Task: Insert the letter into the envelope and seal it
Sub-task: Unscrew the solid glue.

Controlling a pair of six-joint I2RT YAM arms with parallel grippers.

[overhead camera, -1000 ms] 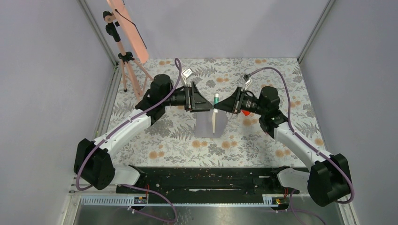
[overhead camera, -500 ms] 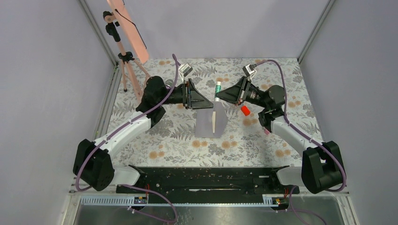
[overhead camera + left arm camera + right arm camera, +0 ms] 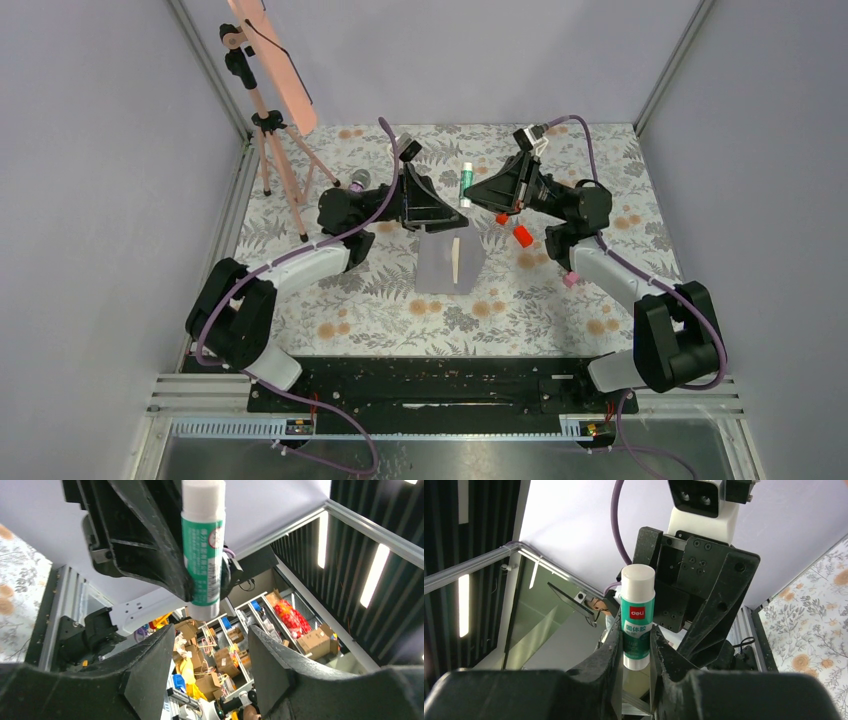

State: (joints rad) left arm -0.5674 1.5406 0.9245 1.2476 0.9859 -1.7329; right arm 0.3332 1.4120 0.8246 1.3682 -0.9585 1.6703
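Since the earlier frames both arms have drawn away from the envelope [image 3: 438,268] toward 12 o'clock, carrying the glue stick [image 3: 466,182] with them. A red cap [image 3: 522,236] that was half covered by the right arm now lies in full view. The envelope itself has not shifted.

The envelope lies flat at the centre of the floral table [image 3: 630,200], with neither gripper touching it. Of the letter [image 3: 457,262], only a narrow cream strip shows, running from 12 to 6 o'clock just right of the envelope's middle. How far it sits inside cannot be told.

At 12 o'clock of the envelope, clear of it, the right gripper [image 3: 474,194] pinches the glue stick. In the right wrist view its fingers [image 3: 610,645] press against both sides of the green-and-white tube [image 3: 637,620] near one end, the white cap end pointing up in the picture.

The left gripper [image 3: 461,219] stands at 11 o'clock of the envelope, facing the right one. Its fingers [image 3: 155,665] are spread wide and hold nothing. In the left wrist view the glue stick [image 3: 203,545] hangs beyond them, apart from both.

The red cap rests on the table at 2 o'clock of the envelope, near it. A tripod [image 3: 268,130] stands at 10 o'clock, well apart.
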